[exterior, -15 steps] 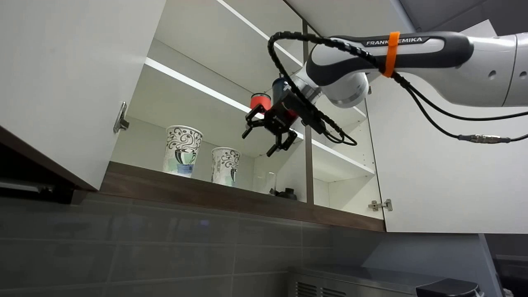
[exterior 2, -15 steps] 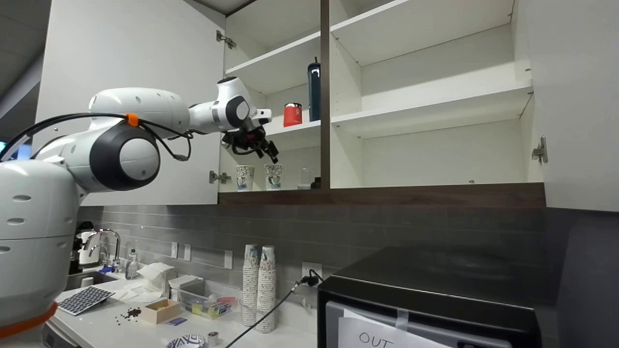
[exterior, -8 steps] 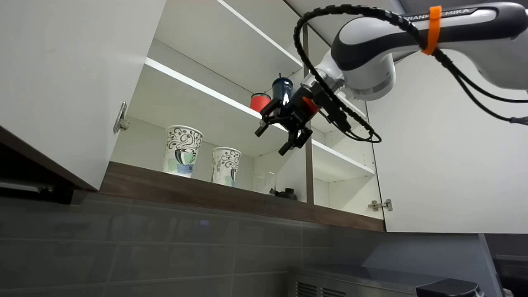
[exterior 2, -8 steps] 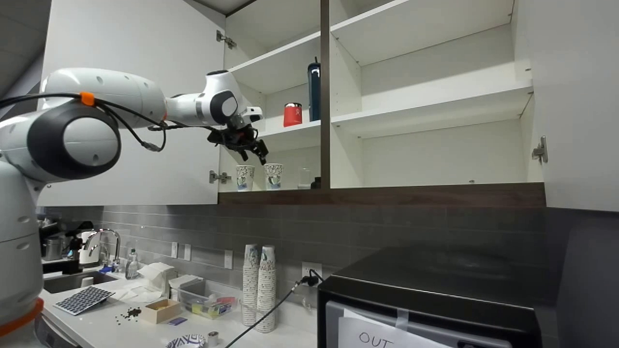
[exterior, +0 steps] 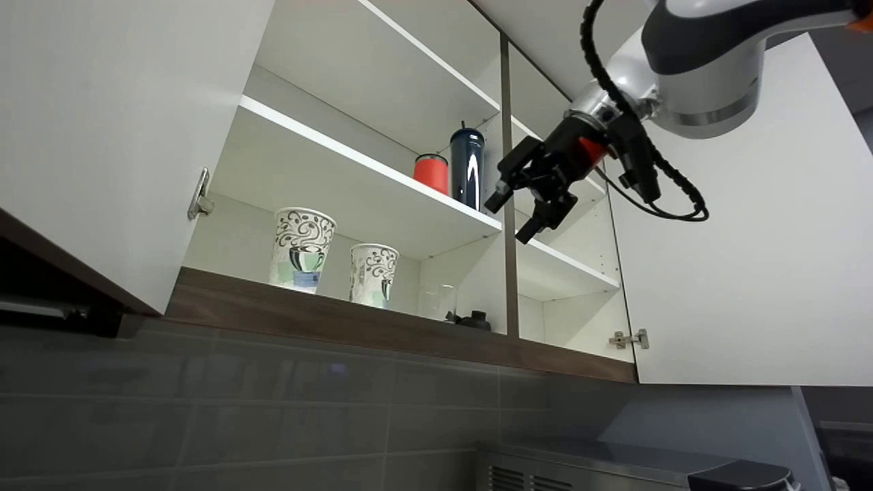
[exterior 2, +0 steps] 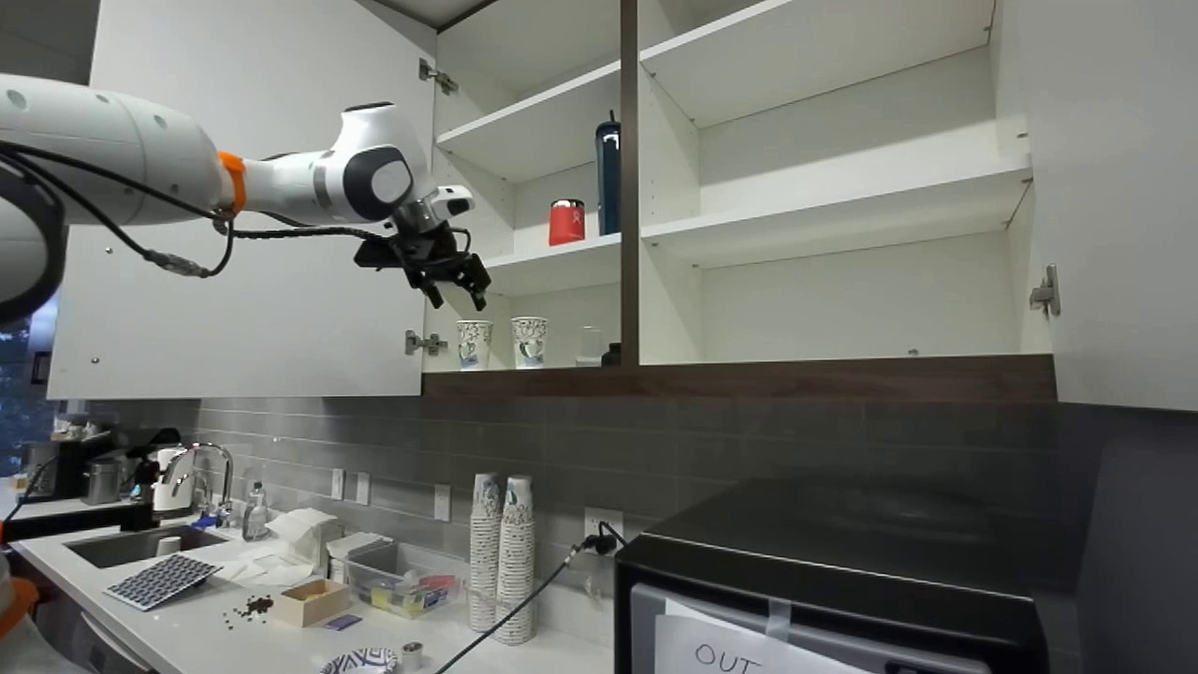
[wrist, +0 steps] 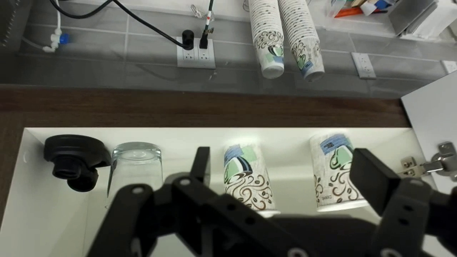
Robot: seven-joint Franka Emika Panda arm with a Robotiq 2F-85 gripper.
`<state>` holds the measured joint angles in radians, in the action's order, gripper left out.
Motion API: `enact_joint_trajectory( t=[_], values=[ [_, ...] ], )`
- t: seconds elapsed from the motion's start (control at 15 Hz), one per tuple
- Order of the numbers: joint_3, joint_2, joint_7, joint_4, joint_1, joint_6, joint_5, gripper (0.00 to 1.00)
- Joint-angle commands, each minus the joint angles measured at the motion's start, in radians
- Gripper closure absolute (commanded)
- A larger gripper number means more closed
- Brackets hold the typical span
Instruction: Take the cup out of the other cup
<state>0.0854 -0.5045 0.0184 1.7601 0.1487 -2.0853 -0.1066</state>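
Two white patterned paper cups stand upright and apart, side by side, on the cabinet's bottom shelf. One cup (exterior: 373, 275) is nearer the glass; it also shows in an exterior view (exterior 2: 529, 343) and in the wrist view (wrist: 246, 178). The other cup (exterior: 302, 250) is nearer the door hinge; it shows too in an exterior view (exterior 2: 474, 344) and in the wrist view (wrist: 335, 175), partly behind a finger. My gripper (exterior: 513, 217) is open and empty, above and in front of the cups; its fingers are wide apart in the wrist view (wrist: 285, 171).
A clear glass (wrist: 135, 164) and a black lid-like object (wrist: 75, 160) stand beside the cups. A red cup (exterior: 431, 174) and a dark tall bottle (exterior: 467, 167) stand on the shelf above. The open cabinet door (exterior 2: 262, 234) is behind the arm. Stacked cups (exterior 2: 501, 562) stand on the counter.
My gripper has drawn back from the cabinet, rightward in one exterior view and leftward in another. It stays open. Both cups have not moved.
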Motion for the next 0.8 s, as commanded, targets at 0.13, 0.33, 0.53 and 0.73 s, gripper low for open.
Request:
enact_joint_trajectory(
  t=[0.13, 0.33, 0.53, 0.73],
  values=[
    [-0.063, -0.165, -0.127, 0.135, 0.039, 0.150, -0.073, 0.00],
    [-0.088, -0.197, -0.181, 0.147, 0.049, 0.240, -0.091, 0.00],
    [-0.074, -0.178, -0.161, 0.117, 0.020, 0.240, -0.076, 0.00],
    [-0.081, -0.189, -0.164, 0.128, 0.019, 0.247, -0.079, 0.00]
  ],
)
